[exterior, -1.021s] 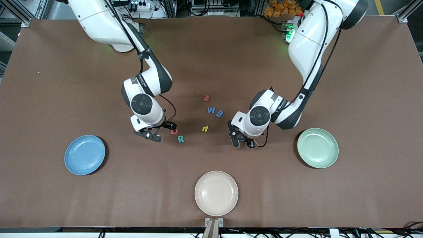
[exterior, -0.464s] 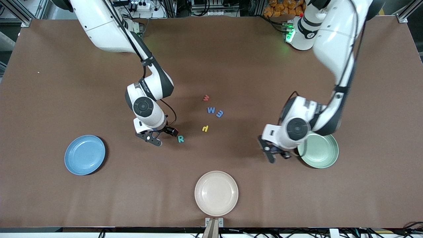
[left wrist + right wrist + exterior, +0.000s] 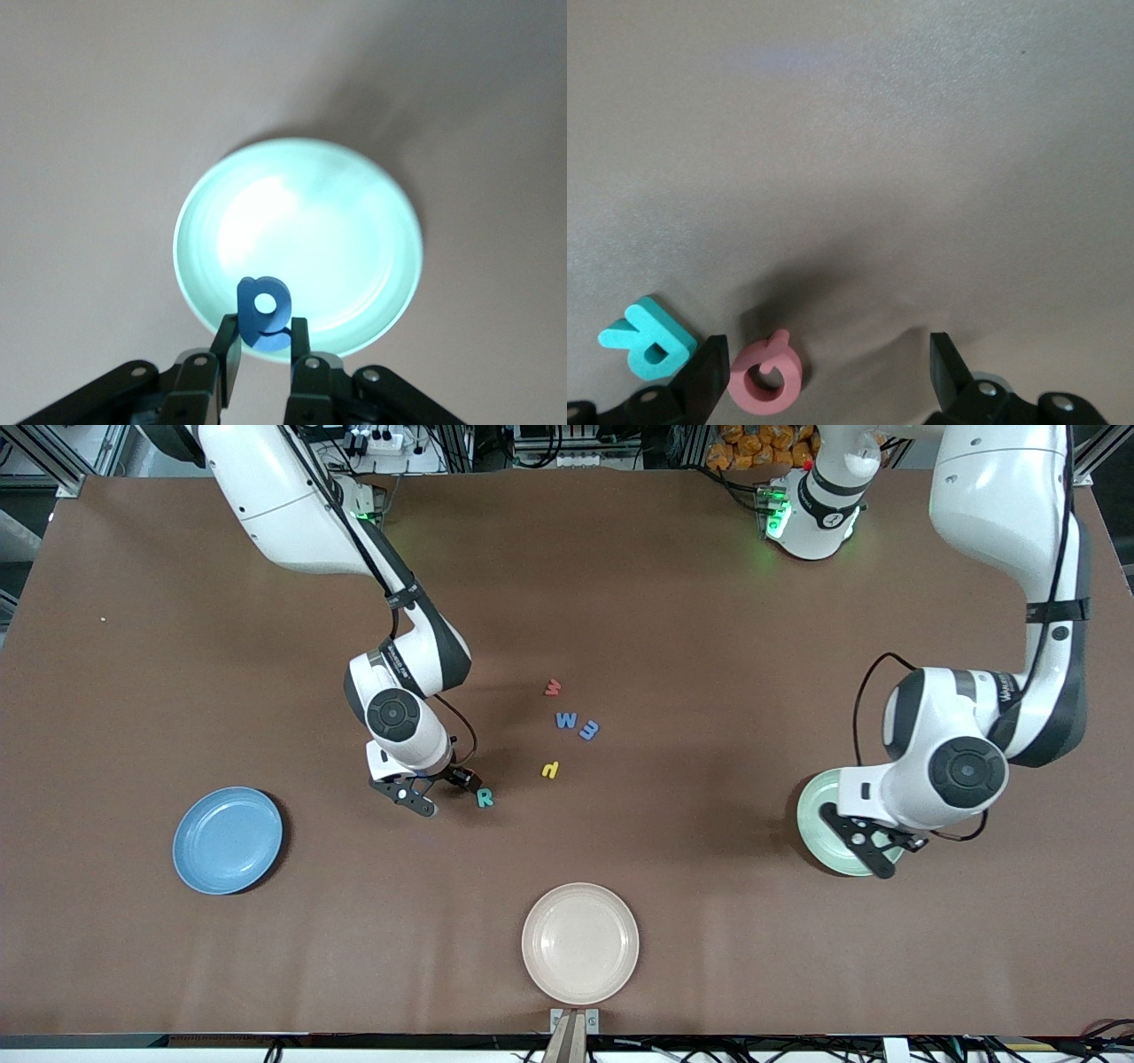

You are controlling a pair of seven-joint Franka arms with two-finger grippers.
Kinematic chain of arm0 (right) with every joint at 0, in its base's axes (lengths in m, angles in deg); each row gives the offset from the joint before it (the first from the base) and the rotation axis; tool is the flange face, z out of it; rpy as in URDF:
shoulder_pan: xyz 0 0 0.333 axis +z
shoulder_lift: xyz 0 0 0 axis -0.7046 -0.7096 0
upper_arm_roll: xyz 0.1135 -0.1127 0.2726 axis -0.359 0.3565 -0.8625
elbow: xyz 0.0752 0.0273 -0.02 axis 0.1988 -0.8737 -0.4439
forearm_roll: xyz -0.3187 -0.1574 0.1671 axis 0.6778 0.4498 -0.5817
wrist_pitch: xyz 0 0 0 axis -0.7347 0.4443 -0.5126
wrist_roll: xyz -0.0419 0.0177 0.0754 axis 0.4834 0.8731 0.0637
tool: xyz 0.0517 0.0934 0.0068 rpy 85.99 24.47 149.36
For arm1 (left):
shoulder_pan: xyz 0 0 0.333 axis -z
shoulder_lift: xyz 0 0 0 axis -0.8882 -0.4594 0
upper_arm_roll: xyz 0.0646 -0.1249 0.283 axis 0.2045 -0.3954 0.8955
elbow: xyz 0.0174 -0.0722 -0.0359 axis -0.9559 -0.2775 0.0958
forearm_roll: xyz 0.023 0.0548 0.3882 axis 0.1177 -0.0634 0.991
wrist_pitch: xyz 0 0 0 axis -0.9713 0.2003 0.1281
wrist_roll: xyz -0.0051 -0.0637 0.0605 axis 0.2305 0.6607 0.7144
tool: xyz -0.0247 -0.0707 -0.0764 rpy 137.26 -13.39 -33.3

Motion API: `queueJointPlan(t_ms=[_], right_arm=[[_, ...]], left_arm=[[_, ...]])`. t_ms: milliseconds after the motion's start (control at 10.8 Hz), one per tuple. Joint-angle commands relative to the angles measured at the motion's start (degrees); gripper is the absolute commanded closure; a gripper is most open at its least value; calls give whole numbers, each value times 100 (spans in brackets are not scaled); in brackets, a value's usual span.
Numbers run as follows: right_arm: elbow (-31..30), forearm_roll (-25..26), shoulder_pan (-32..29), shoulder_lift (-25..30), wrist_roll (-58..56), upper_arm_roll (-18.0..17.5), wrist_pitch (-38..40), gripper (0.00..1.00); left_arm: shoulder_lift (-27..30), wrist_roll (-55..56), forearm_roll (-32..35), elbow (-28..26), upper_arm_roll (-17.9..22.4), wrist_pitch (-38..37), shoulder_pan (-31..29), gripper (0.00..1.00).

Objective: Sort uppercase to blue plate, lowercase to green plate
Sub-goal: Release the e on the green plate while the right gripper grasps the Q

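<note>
— Over the green plate [image 3: 819,828], what is the left tool [image 3: 264,347] doing?
— It hangs above the plate's rim, its two fingers [image 3: 227,347] pinched on the blue round a [image 3: 264,305], which stands upright between them.
— And the right tool [image 3: 824,359]?
— Low over the surface [image 3: 620,584], spread wide and holding nothing. The red Q [image 3: 767,374] lies flat between its fingers, close by one of them, not gripped. The teal R [image 3: 648,337] lies just outside that same finger.
— The rest?
— The yellow hooked letter [image 3: 550,769], blue zigzag letter [image 3: 566,720], blue humped letter [image 3: 588,730] and red w [image 3: 553,687] lie mid-surface. The blue plate [image 3: 228,840] sits toward the right arm's end, the cream plate [image 3: 580,943] nearest the front camera.
</note>
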Motion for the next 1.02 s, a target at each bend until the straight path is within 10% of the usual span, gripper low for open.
queueJointPlan(t_ms=[0, 93, 742, 835, 928], right_arm=[[68, -27, 43, -96, 146, -27, -57, 0], [68, -27, 69, -88, 155, -35, -57, 0], [68, -27, 105, -149, 234, -35, -154, 0], [68, -27, 122, -149, 243, -35, -154, 61], [76, -27, 140, -141, 243, -35, -163, 100]], left_arm=[[-89, 15, -311, -52, 162, 22, -55, 44], [-159, 6, -303, -17, 224, 31, -64, 0], [-90, 267, -1370, 599, 189, 172, 592, 0], [-133, 592, -1593, 573, 172, 145, 743, 1], [-195, 839, -1734, 572, 93, 145, 875, 2]])
